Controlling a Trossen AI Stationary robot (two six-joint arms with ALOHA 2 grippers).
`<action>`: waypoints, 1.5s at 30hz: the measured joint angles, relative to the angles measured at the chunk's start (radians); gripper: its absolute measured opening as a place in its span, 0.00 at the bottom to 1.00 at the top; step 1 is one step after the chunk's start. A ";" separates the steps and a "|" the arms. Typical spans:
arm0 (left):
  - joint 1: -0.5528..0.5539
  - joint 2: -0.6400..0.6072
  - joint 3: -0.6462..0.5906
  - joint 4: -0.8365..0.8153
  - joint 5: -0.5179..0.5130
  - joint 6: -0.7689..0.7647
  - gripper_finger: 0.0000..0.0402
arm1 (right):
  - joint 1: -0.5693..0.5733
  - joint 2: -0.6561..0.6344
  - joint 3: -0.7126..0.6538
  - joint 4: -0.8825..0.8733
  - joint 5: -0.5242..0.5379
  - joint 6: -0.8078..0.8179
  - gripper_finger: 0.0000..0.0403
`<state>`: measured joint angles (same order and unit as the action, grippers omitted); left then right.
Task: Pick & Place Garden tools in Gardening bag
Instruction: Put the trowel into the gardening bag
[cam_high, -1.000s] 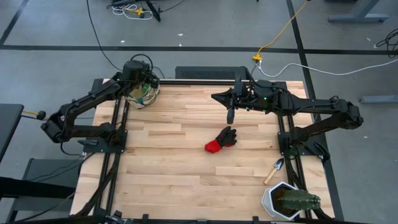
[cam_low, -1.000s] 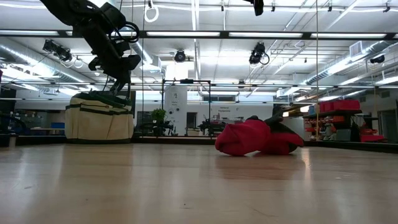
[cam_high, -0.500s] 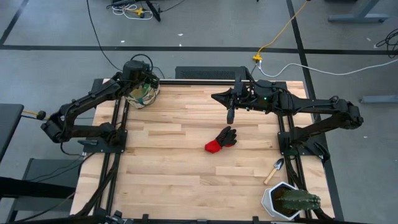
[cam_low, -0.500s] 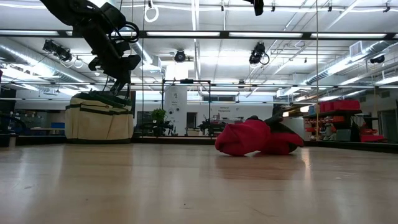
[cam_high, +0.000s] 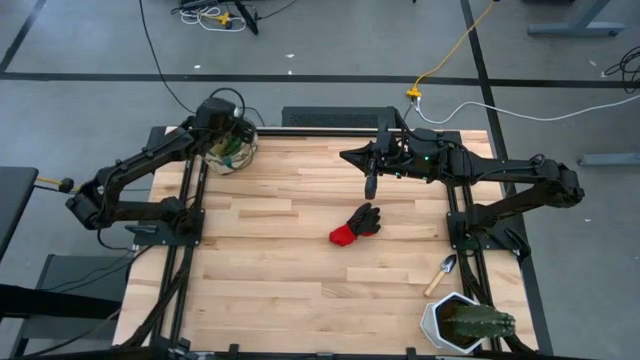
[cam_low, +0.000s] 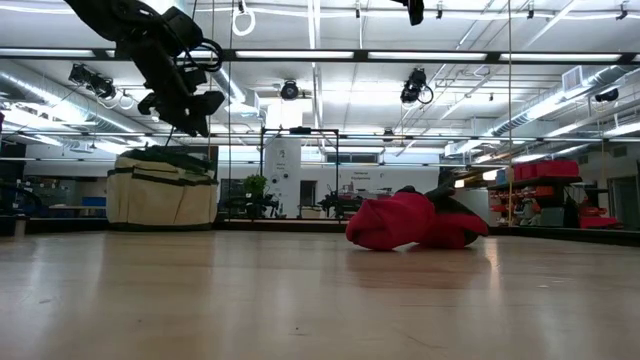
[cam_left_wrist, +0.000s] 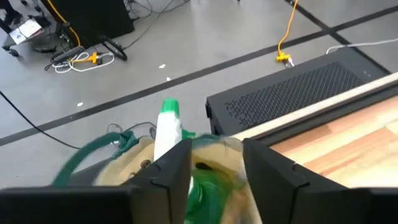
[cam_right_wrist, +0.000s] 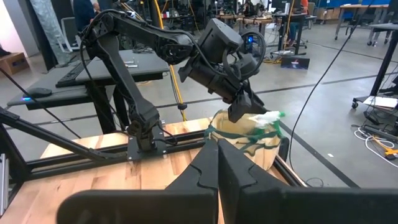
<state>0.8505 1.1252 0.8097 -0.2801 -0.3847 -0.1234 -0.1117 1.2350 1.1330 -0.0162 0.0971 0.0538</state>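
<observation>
Left wrist view had the left tool (cam_left_wrist: 214, 171) spread above the spray bottle (cam_left_wrist: 168, 127) in the gardening bag (cam_left_wrist: 134, 165); a tall bottle could topple out.

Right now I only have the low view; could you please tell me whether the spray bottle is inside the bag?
Observer: Yes. The left wrist view shows the spray bottle in the gardening bag, nozzle up, with the left pincer open above it.
Operator: Thank you. Apart from the glove, is any tool left out on the table?
Observer: One trowel lies near the right edge, beside the cactus pot.
Operator: And the right pincer?
Observer: The right pincer is shut and empty, above the table near the glove.
</observation>
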 joint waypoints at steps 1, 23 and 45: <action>0.000 0.000 0.000 -0.006 0.002 0.000 0.40 | 0.000 0.000 0.000 0.000 0.000 0.000 0.00; -0.076 -0.009 0.076 -0.007 0.127 0.004 0.43 | 0.000 0.000 0.000 0.000 0.000 0.000 0.00; -0.312 -0.009 0.100 -0.001 0.257 0.004 0.15 | 0.000 0.000 0.000 0.000 0.000 -0.007 0.00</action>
<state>0.5382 1.1164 0.9100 -0.2813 -0.1277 -0.1195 -0.1116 1.2350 1.1328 -0.0166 0.0975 0.0467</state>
